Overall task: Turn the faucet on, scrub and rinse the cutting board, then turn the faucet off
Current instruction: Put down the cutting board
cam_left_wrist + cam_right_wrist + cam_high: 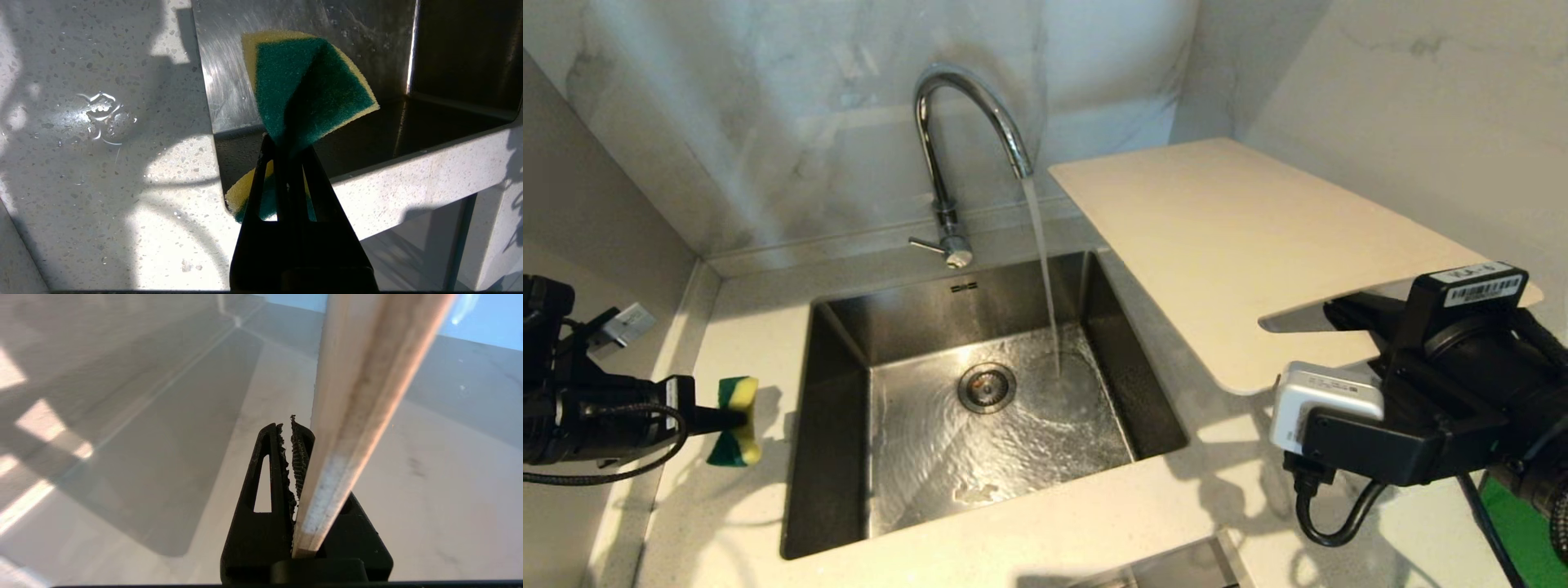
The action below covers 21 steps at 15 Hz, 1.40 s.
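The chrome faucet (968, 106) stands behind the sink (837, 425), its side lever (925, 243) pointing left. Water (1045, 278) runs from the spout into the basin. The cream cutting board (1241, 245) hangs tilted above the right counter, casting a shadow below. My right gripper (288, 430) is shut on its near end, and the board's edge (359, 396) crosses in front of one finger. Left of the sink, my left gripper (715, 418) is shut on a folded green-and-yellow sponge (737, 420), which in the left wrist view (302, 85) hovers over the sink's corner.
Marble walls close the back and right. The speckled counter (1029, 531) rings the sink, with a small puddle (102, 118) on its left part. The drain (987, 387) sits mid-basin. Something green (1523, 531) shows at the lower right.
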### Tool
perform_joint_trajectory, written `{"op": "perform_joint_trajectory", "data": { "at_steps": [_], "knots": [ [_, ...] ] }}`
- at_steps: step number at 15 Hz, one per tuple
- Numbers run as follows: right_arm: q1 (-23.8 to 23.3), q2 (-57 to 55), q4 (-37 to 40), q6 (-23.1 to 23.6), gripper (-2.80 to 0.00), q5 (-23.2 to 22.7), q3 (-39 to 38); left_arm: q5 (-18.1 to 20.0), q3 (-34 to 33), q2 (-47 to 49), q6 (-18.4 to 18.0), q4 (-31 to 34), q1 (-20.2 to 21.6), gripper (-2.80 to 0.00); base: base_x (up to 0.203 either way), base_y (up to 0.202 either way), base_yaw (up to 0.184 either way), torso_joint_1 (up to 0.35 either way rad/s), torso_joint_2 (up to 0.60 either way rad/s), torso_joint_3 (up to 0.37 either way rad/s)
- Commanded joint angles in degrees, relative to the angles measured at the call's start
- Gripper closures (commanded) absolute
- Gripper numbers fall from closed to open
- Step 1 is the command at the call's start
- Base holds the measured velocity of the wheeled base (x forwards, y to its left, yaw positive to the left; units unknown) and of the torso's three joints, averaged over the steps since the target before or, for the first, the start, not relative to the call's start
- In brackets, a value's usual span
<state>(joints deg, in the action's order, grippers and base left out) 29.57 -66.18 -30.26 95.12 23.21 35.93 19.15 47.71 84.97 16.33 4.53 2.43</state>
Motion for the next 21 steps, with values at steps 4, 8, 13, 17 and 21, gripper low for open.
{"op": "perform_joint_trajectory", "data": {
  "at_steps": [4, 8, 13, 17, 21],
  "knots": [
    [0.0, 0.0, -0.2, 0.4, 0.0, 0.3, -5.0, 0.1, 0.1, 1.3, 0.1, -0.1, 0.0, 0.0, 0.0, 0.0, 0.0, 0.0, 0.0, 0.0],
    [0.0, 0.0, -0.2, 0.1, 0.0, 0.5, -7.9, 0.1, 0.1, 2.2, 0.1, -0.1, 0.0, 0.0, 0.0, 0.0, 0.0, 0.0, 0.0, 0.0],
    [0.3, -2.4, -0.2, -1.3, 0.0, 2.4, -9.1, 0.1, -0.1, 3.4, 0.1, -1.8, 0.0, 0.0, 0.0, 0.0, 0.0, 0.0, 0.0, 0.0],
    [2.5, -3.4, -0.2, -2.1, 0.0, 7.9, -9.8, 0.1, -0.4, 4.4, 0.5, -3.0, 0.0, 0.0, 0.0, 0.0, 0.0, 0.0, 0.0, 0.0],
    [3.2, -5.2, -0.7, -2.3, 0.0, 8.5, -10.1, 0.2, -0.4, 4.9, 0.5, -3.2, 0.0, 0.0, 0.0, 0.0, 0.0, 0.0, 0.0, 0.0]
  ]
}}
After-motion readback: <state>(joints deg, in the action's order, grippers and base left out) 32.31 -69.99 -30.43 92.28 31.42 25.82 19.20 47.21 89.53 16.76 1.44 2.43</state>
